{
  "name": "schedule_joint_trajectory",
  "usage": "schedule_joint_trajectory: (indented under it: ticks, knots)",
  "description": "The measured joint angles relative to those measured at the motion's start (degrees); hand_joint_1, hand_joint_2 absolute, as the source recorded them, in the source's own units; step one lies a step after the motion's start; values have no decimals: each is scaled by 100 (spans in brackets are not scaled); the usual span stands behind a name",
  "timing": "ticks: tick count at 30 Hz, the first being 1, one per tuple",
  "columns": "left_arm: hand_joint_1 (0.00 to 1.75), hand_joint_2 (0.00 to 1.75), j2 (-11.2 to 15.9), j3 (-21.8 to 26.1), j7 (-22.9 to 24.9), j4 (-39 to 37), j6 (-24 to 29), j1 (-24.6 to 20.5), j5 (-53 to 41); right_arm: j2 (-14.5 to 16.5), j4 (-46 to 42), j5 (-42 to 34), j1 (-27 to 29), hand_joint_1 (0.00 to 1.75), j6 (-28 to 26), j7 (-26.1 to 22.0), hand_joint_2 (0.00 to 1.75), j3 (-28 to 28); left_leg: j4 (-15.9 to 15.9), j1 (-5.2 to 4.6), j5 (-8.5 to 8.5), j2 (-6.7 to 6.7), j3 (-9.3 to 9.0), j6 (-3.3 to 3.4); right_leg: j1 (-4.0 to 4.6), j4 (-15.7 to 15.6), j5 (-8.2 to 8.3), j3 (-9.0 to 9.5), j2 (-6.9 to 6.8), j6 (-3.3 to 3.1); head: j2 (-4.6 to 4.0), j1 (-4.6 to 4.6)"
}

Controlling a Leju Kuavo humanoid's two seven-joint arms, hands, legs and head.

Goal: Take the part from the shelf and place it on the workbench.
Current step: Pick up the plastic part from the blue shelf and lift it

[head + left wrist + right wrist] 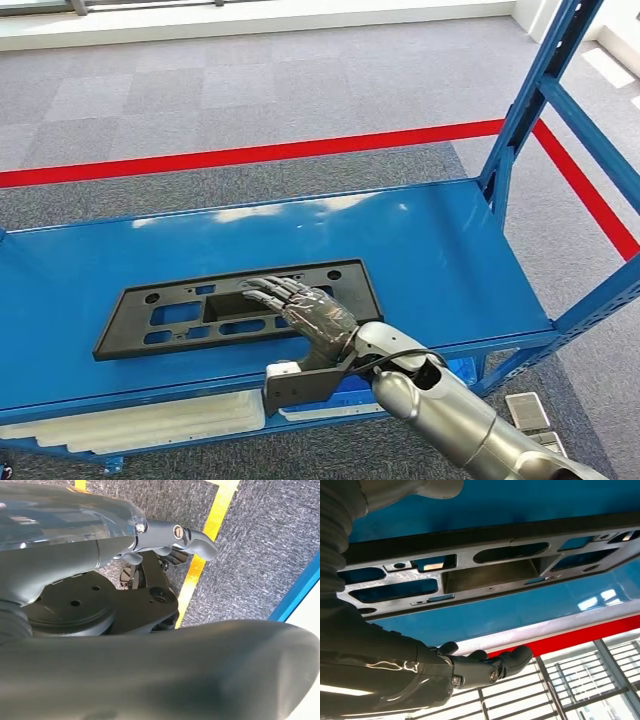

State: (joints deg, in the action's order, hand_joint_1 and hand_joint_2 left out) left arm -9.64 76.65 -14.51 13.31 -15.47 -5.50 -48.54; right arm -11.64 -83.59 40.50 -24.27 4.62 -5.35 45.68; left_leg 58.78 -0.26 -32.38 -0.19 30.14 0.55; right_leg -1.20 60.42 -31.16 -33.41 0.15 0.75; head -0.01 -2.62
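A flat black plastic part (181, 315) with several cutouts lies lengthwise on the blue shelf (423, 250), near its front edge. My right hand (309, 315) reaches in from the front and hovers over the part's right half, fingers stretched out flat and holding nothing. The right wrist view shows the part (490, 575) close up, with the dark fingers (486, 670) extended alongside it and a gap between them. In the left wrist view my left hand (162, 535) hangs over grey carpet, fingers straight, with nothing in it.
A blue upright post (528, 110) and slanted brace stand at the shelf's right end. A white panel (151, 420) lies on the lower level under the front edge. A red line (249, 153) crosses the carpet beyond the shelf. A yellow floor line (203, 555) runs under the left hand.
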Motion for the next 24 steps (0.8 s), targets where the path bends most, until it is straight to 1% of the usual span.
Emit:
schedule_joint_trajectory:
  ticks: [12, 24]
  knots:
    - [0, 0, 0, 0, -22, 0, -2, -7, 0, 1, 167, 333, -131, 0, 6, 255, 175, 311, 0, 1, 0, 0, 0, 0, 0, 0, 0, 0, 0, 0, 0, 0]
    - [0, 0, 0, 0, -24, 0, -13, -10, -1, 75, 578, 653, -255, 0, -109, 543, 175, 442, 0, 0, 0, 0, 0, 0, 0, 0, 0, 0, 0, 0, 0, 0]
